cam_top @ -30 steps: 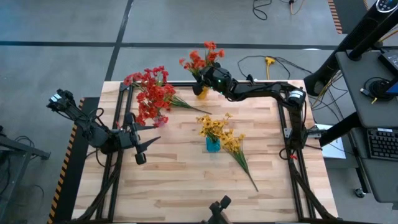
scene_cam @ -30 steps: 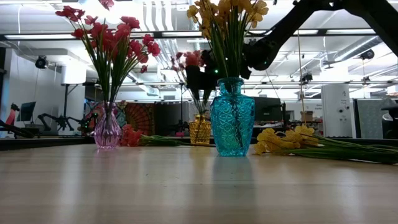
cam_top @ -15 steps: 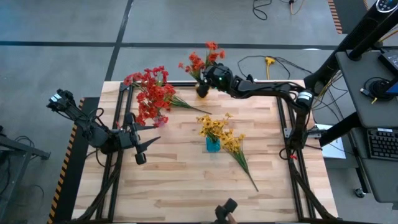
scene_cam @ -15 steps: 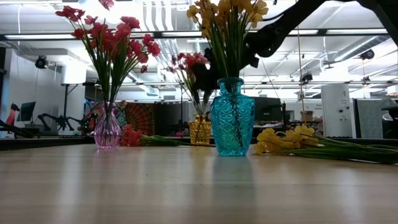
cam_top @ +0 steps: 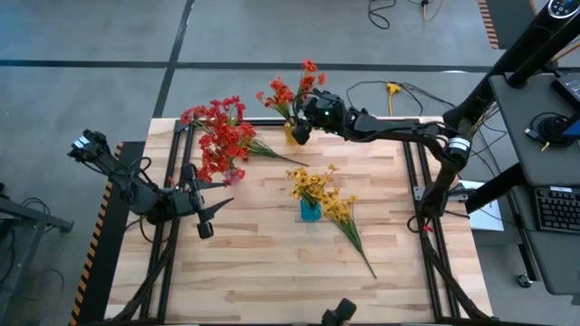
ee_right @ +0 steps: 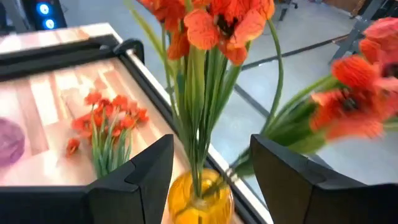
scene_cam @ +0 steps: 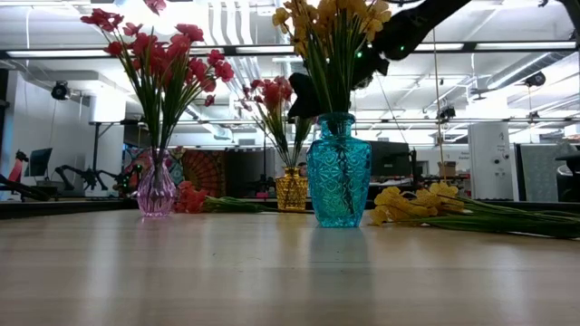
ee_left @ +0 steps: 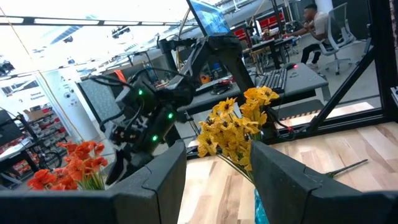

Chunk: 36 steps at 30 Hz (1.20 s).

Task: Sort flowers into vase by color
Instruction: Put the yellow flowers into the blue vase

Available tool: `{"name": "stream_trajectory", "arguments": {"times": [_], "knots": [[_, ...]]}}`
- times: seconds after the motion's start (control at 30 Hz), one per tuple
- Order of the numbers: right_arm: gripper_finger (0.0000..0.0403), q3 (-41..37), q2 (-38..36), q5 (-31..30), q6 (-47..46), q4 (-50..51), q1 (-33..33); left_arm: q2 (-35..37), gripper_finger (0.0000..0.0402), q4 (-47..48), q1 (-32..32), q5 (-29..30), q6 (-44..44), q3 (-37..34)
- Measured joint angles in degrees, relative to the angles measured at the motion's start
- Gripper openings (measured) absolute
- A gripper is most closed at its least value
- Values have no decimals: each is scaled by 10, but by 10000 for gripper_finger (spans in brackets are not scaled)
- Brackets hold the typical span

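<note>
Hiding most of the yellow vase (cam_top: 293, 134) in the high view, the right gripper (cam_top: 302, 129) hangs just above and beside it at the table's (cam_top: 272, 263) far edge, so only a sliver of amber glass shows there; the right wrist view makes up for it, with both dark fingers (ee_right: 137, 177) spread apart on either side of the vase's mouth and the green stems of the orange-red flowers (ee_right: 217, 25) standing between them, touched by neither. The right arm reaches in a long, nearly level stretch from its base toward that vase. In the low view the yellow vase (scene_cam: 291, 189) sits partly behind the blue vase (scene_cam: 338, 170), and the tops of the yellow flowers (scene_cam: 331, 27) in the blue vase are cut off by the frame. The pink vase (scene_cam: 156, 188) with red flowers (scene_cam: 159, 54) stands to the left of the yellow vase, and loose red sprigs (cam_top: 222, 145) lie on the table between the two. Loose yellow sprigs (cam_top: 349, 222) lie beside the blue vase, nearer than the yellow vase. The left gripper (cam_top: 210, 208) waits high over the table, well apart from the yellow vase, its fingers parted and holding nothing.
</note>
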<state>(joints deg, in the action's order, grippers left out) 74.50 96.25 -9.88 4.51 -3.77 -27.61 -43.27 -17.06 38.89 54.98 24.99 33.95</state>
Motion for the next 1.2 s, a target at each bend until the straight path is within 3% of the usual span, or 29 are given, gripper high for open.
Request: {"name": "stream_trajectory", "arguments": {"times": [0.43, 0.67, 0.8, 1.0, 1.2], "knots": [[206, 0, -125, -2, -27, 193, 18, 0, 162, -1, 0, 0, -22, 0], [206, 0, -221, -2, -134, 379, 28, -10, 162, -5, 0, 2, -51, 0], [206, 0, -268, -1, -229, 534, 46, -24, 162, -5, 0, 38, -78, 0], [206, -7, -295, -2, -344, 715, 128, -37, 162, -5, 0, 71, -91, 0], [206, -59, -303, -2, -429, 741, 245, -38, 162, -5, 0, 71, -133, 0]]}}
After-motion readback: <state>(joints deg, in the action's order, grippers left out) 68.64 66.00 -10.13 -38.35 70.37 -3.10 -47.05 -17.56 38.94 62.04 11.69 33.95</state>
